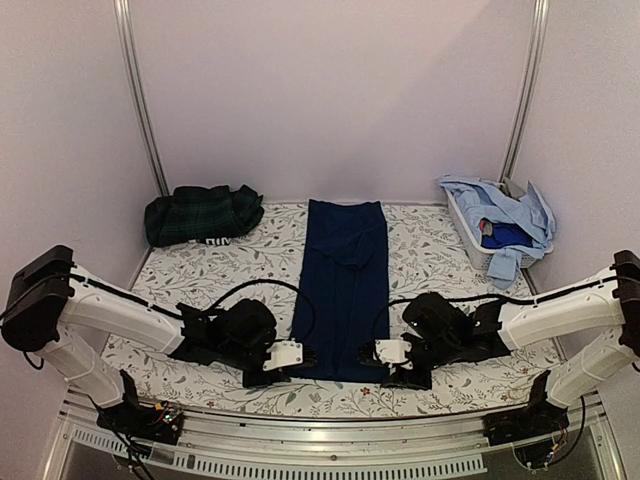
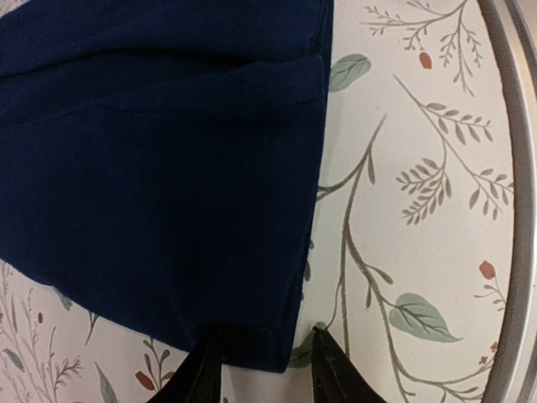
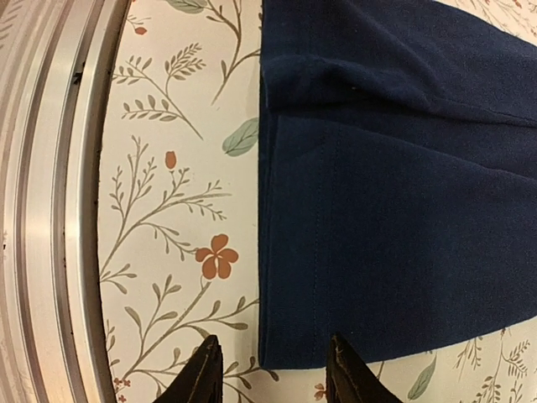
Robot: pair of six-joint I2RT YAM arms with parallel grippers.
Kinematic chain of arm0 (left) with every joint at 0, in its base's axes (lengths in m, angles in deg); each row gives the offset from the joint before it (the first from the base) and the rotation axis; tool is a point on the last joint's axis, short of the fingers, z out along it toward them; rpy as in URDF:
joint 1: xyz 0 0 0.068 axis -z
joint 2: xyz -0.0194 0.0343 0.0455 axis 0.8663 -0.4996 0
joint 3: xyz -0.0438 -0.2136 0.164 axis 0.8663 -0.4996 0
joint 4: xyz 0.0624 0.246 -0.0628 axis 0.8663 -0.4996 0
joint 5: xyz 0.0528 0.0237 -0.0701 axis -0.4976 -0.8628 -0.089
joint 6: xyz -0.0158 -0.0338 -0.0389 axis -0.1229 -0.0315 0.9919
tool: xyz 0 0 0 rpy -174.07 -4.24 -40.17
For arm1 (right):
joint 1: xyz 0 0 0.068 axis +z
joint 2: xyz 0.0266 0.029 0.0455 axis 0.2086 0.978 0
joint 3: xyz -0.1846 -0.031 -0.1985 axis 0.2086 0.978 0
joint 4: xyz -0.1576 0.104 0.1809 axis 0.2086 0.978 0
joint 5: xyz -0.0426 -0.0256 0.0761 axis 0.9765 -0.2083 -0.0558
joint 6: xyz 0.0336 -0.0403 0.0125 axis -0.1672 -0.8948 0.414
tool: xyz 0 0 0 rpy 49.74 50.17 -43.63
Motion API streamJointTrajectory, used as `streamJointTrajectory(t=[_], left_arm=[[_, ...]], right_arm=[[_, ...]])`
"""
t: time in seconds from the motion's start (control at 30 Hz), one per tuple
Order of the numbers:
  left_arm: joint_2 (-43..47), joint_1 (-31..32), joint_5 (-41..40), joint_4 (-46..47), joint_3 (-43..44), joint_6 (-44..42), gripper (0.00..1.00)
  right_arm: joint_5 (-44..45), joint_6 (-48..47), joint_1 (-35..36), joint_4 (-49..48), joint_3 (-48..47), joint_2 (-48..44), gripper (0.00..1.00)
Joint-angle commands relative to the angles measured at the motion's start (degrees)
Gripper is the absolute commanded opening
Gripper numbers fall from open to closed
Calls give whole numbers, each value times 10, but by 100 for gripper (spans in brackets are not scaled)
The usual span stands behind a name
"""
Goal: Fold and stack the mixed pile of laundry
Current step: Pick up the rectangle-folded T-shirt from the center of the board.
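Observation:
A navy blue T-shirt [image 1: 340, 285] lies folded into a long strip down the middle of the floral sheet, its hem toward the arms. My left gripper [image 1: 300, 355] is at the hem's near-left corner. In the left wrist view the gripper [image 2: 264, 361] is open, with the navy corner [image 2: 252, 340] between its fingers and one fingertip [image 2: 205, 369] over the cloth. My right gripper [image 1: 372, 352] is at the near-right corner. In the right wrist view it [image 3: 273, 369] is open and straddles the corner of the shirt [image 3: 336, 336].
A dark green plaid piece [image 1: 203, 213] lies bunched at the back left. A white basket [image 1: 472, 243] at the back right holds light blue shirts [image 1: 510, 215] that spill over its rim. The metal table rail [image 1: 330, 430] runs just on the near side of both grippers.

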Motion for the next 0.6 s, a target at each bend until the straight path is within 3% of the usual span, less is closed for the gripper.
streamJointTrajectory(t=[0.0, 0.33, 0.57], left_arm=[[-6, 6, -16, 33, 6, -10, 36], [59, 3, -21, -26, 31, -25, 38], [32, 2, -1, -13, 14, -32, 39]], right_arm=[[-10, -31, 10, -27, 6, 11, 42], [-3, -33, 20, -25, -9, 62, 40], [3, -32, 26, -21, -16, 82, 36]])
